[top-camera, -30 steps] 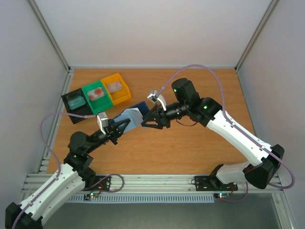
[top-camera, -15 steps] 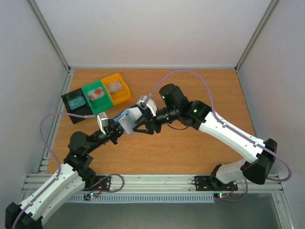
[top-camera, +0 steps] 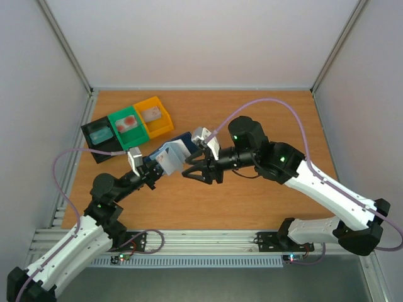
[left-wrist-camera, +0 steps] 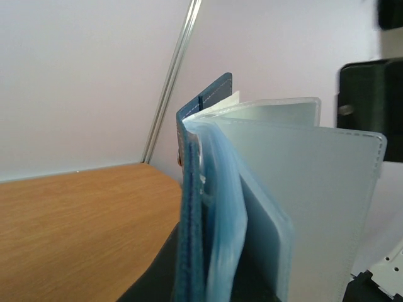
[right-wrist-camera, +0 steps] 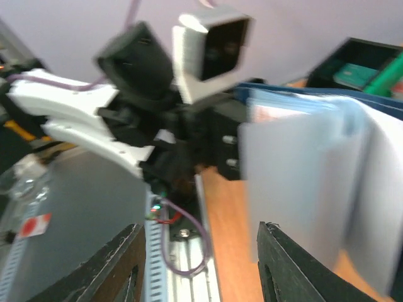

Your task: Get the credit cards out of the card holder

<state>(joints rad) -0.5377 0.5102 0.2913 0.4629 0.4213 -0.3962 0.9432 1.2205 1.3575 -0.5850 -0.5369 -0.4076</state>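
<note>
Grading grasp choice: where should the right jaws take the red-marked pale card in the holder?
Probably the free edge of the pale plastic card with reddish marks, opposite the spine of the navy bifold card holder, coming from the side of the open right gripper. The left gripper pinches the spine end, so the translucent sleeves fan that way. Protrusion unclear.

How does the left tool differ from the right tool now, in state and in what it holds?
The left tool is shut on the card holder, while the right tool is open and holds nothing. In the top view, the left tool points rightward and the right tool points leftward. Both face the holder's fanned clear sleeves.
</note>
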